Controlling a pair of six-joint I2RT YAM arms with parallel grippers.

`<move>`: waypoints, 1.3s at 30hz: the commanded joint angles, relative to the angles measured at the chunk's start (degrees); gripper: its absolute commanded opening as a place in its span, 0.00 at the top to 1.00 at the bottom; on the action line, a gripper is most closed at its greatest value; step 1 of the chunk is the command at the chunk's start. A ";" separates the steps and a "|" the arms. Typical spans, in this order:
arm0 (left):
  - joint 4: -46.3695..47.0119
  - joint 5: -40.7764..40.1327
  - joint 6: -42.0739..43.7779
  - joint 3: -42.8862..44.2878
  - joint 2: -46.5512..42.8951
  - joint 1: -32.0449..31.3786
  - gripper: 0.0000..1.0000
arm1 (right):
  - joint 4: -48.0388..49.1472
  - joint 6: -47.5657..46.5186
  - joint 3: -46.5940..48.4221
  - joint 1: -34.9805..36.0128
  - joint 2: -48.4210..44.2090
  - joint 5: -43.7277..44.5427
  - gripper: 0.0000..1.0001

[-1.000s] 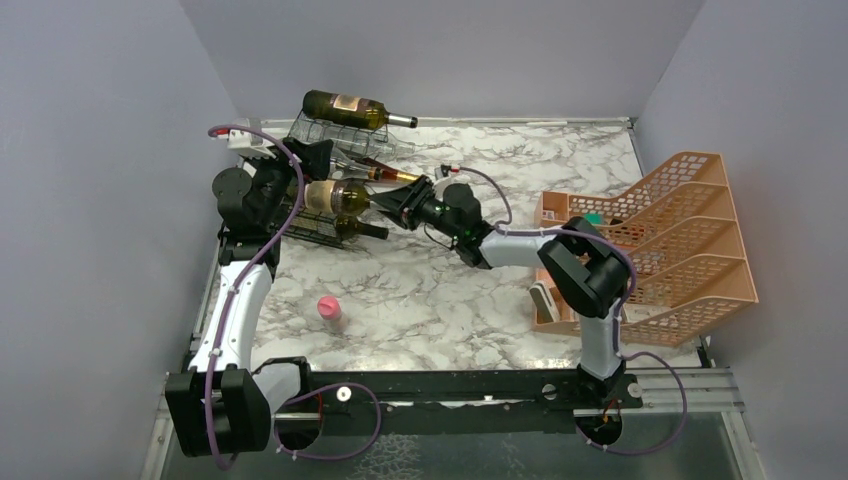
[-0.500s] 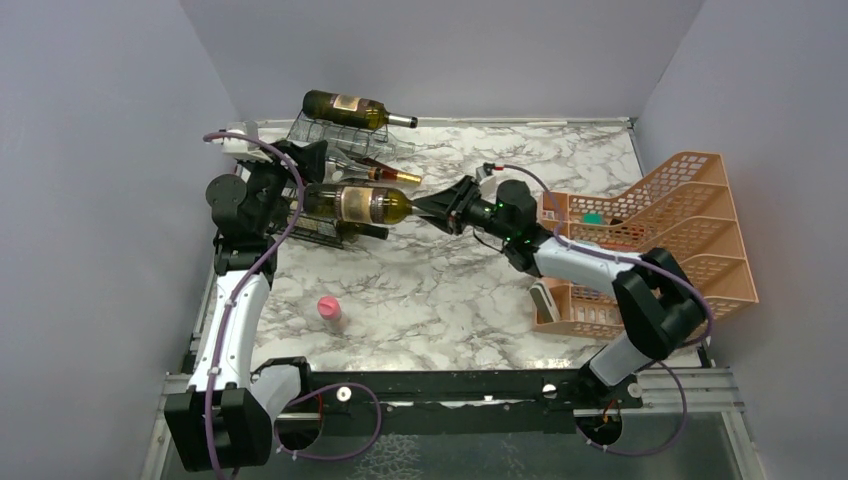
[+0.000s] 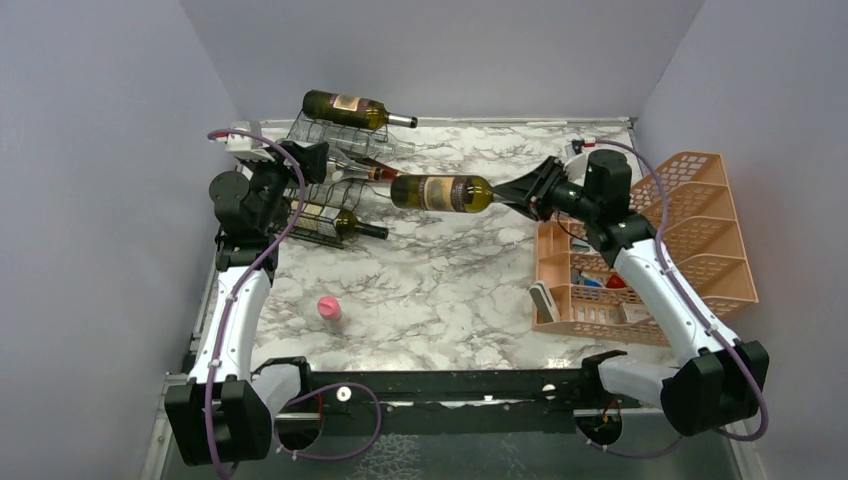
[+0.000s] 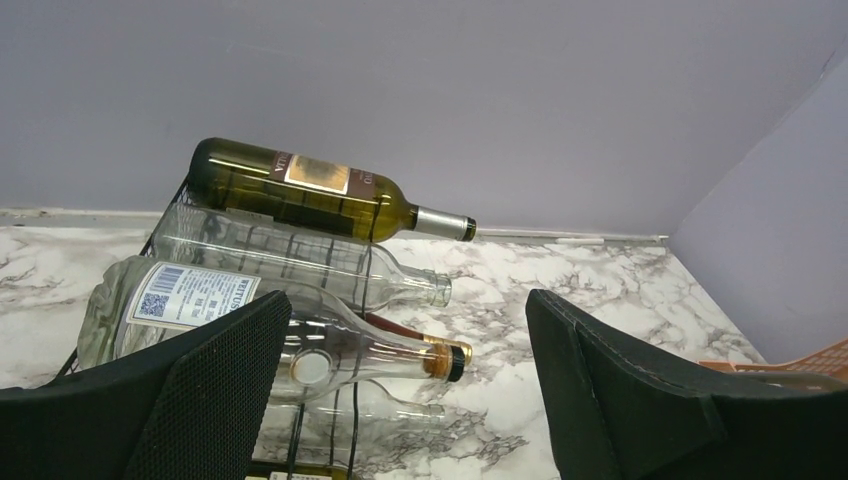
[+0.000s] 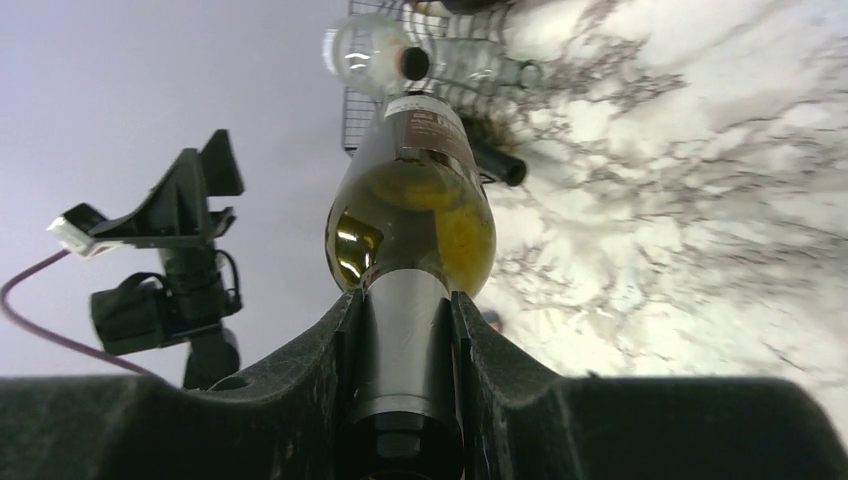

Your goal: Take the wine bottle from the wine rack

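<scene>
The right gripper [image 3: 516, 192] is seen closed on the neck of the wine bottle [image 3: 440, 192]. In the right wrist view, the grey capsule of the wine bottle [image 5: 410, 215] is pinched between the two black fingers [image 5: 330, 380], with both pads pressed flat against it and the right gripper [image 5: 402, 335] leaving no gap on either side. The bottle is held roughly level above the marble table [image 3: 450, 285] — its neck is pointed at the right arm and its base at the wine rack [image 3: 318, 133]. It lies outside the wire cells, just beside the rack's right edge and between the rack and the peach organizer [image 3: 690, 235].

The left gripper [image 3: 308, 158] is found at the rack's left end. From the left wrist view, the left gripper [image 4: 408, 300] is shown with its jaws spread wide — nothing is held between them and no contact with anything can be made out.

Several bottles are left in the rack: a dark green bottle [image 4: 300, 190] is laid across the top, and clear bottles [image 4: 300, 255] are stacked beneath it. A small pink object [image 3: 328, 308] is set on the table, well apart from both grippers.
</scene>
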 commanded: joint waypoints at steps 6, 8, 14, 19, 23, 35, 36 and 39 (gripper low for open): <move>1.24 0.76 -0.29 0.64 0.38 0.34 0.07 | -23.25 -19.89 13.43 -6.32 5.08 -0.84 0.99; 1.24 1.11 -0.39 0.69 0.52 0.30 0.07 | -28.47 -25.82 19.15 -6.63 7.84 4.11 0.99; 1.33 1.20 -0.60 0.76 0.52 0.32 0.07 | -40.23 -35.88 34.11 -6.72 16.47 17.66 0.99; 1.75 2.23 -1.48 0.81 0.88 0.55 0.07 | -42.44 -41.54 42.70 -6.72 21.92 22.78 0.99; 2.15 3.18 -2.51 0.90 1.75 1.05 0.07 | -44.13 -45.32 49.49 -6.74 26.30 26.23 0.99; 4.70 6.76 -6.60 0.64 3.64 4.29 0.07 | -42.73 -50.45 63.63 -4.16 38.23 33.30 0.99; 4.79 6.83 -6.63 0.60 3.73 4.37 0.07 | -43.63 -51.12 66.09 -3.52 40.22 34.99 0.99; 5.05 7.30 -7.22 0.60 4.14 4.56 0.07 | -45.71 -52.63 72.48 -1.77 45.18 37.79 0.99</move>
